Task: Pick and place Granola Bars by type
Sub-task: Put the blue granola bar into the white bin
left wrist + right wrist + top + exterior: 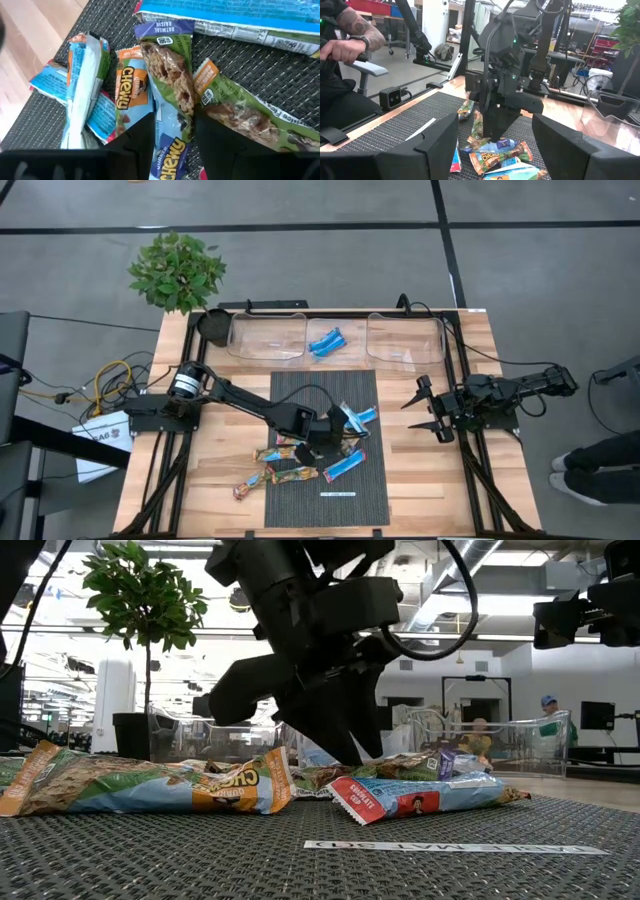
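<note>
Several granola bars lie in a loose pile point(300, 462) on the dark mat point(325, 390): tan Chewy ones point(275, 454) and blue ones point(345, 467). Another blue bar point(358, 417) lies farther back. Two blue bars point(327, 342) lie in the middle clear bin point(335, 352). My left gripper point(320, 442) is open and slants down over the pile. A tan oatmeal-raisin bar point(170, 75) lies lengthwise between its fingers point(140, 142). My right gripper point(424, 410) waits open and level at the table's right side. My left gripper's fingers point(217, 142) stand on either side of the oatmeal-raisin bar's near end point(170, 150), slanting down from the table's left and lying along the bar. The bar rests on the pile. I cannot tell whether the fingers touch it.
Three clear bins stand in a row at the far edge, the left one point(267, 338) and the right one point(405, 340) without bars. A potted plant point(177, 272) is at the far left. A thin white strip point(338, 494) lies near the mat's front.
</note>
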